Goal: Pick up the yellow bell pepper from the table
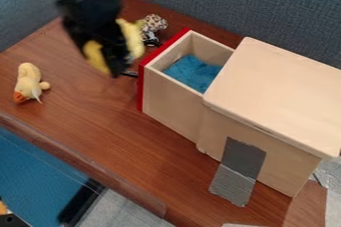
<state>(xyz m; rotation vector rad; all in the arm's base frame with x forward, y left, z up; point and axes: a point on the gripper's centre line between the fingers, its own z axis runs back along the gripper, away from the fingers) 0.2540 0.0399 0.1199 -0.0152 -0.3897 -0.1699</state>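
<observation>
Tool (114,62): upper left, by something yellow (134,38); I can't tell its grip.
Drawer (172,102): open, blue cloth (193,73) inside.
Care: clear the red front (140,89).

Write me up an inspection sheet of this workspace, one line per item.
Surface: brown wood-grain tabletop, carrying the box and toys.
Job's things: yellow item at the pincer, blurred, whether gripped cannot be told; light wooden drawer with red front, pulled out of its box, blue cloth inside.
Clutter: pale yellow duck toy at the left; spotted toy behind the pincer; grey tape running from the box's side onto the tabletop.
Grippers: one black pincer, left of the drawer's red front; state unclear.
Cables: nothing seen.
Surroundings: blue-grey fabric panels behind the tabletop.
</observation>
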